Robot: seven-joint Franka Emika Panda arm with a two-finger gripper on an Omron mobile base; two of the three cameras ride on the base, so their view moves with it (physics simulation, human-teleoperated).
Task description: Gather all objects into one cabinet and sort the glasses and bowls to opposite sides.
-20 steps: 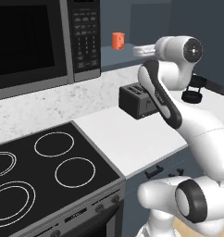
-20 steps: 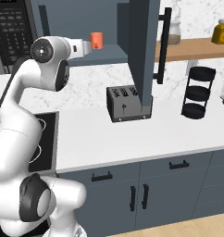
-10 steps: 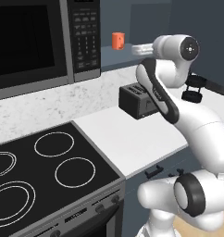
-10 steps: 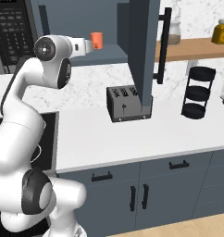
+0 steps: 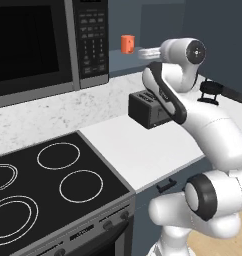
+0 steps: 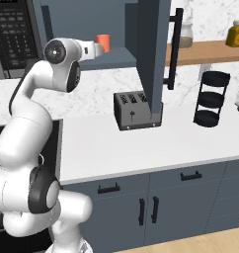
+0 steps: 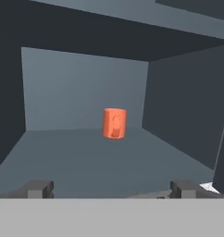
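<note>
Orange cup point(image 7: 115, 123) is standing upright on the shelf of the slate-blue cabinet point(image 6: 72, 20), near the back wall. The gripper point(image 7: 111, 189) is pointing at it with fingers spread wide, holding nothing, well apart from the cup. Compared with one second ago, the arm's upper joint is sitting slightly more to the left; the toaster point(image 6: 135, 109) is unchanged.

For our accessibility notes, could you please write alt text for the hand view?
An orange cup stands upright near the back wall of the dark slate-blue cabinet, on its flat shelf. The open gripper faces it from the cabinet's front, fingertips set wide apart at the bottom, not touching the cup.
</note>
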